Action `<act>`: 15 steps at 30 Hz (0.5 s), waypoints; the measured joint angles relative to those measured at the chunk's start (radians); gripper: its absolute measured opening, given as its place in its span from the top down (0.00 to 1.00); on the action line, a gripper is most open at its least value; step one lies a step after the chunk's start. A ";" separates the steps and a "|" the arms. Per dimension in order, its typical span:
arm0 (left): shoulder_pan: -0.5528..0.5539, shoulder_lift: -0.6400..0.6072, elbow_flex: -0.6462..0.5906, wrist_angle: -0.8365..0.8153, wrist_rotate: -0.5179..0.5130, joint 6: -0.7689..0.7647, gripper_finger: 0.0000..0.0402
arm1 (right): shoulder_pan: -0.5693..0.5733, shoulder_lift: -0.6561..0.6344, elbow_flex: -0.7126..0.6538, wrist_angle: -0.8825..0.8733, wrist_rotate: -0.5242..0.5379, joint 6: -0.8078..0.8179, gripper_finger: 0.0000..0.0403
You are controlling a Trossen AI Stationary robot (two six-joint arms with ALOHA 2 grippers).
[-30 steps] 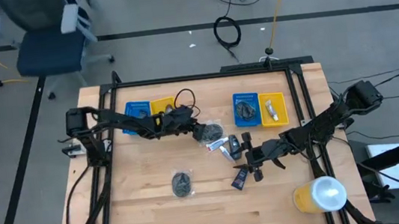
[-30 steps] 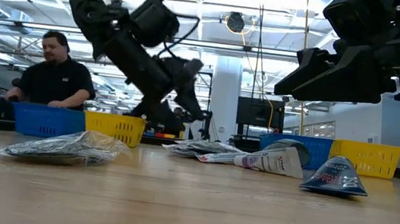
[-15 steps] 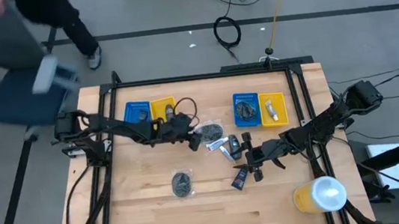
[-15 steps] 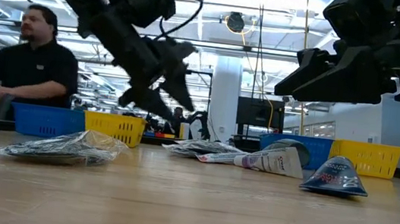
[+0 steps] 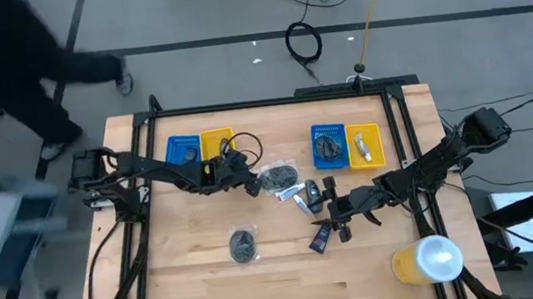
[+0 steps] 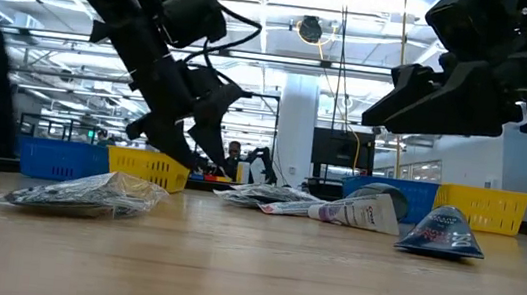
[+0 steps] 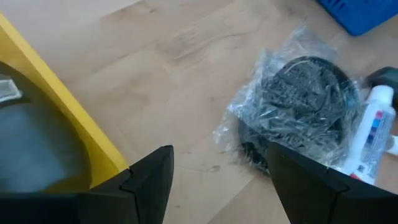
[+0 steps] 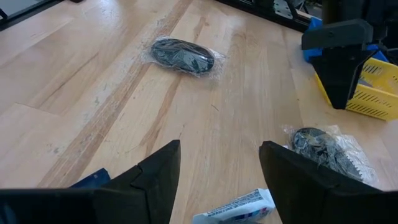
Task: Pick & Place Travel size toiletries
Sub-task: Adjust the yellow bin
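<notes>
Left claw (image 5: 247, 182) spread wide, empty — hovers low between yellow plastic tray (image 5: 217, 144) and round grey clear-wrapped disc (image 5: 278, 177) on wooden counter (image 5: 191, 279). Right claw (image 5: 335, 213) also wide, empty, above white tube (image 5: 305, 200) and dark blue tube (image 5: 320, 239). Second grey wrapped piece (image 5: 243, 244) lies apart — nearer counter's front.

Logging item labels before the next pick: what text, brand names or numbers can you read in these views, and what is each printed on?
No text can be read in any view.
White tube: dark print on its side, too small to read.
Dark blue tube: light and red markings, blurred.
The white tube in the left wrist view: blue and red marks, blurred.
Clear-wrapped disc: no label visible.
Blue and yellow trays: no lettering visible.
</notes>
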 joint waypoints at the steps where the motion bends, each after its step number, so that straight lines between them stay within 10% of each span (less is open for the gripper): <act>1: -0.001 -0.004 0.000 0.008 0.000 -0.001 0.36 | 0.000 0.000 0.000 -0.002 0.000 0.000 0.48; 15: -0.013 0.056 0.001 0.212 -0.058 0.048 0.36 | 0.000 0.000 0.000 0.004 0.000 0.000 0.48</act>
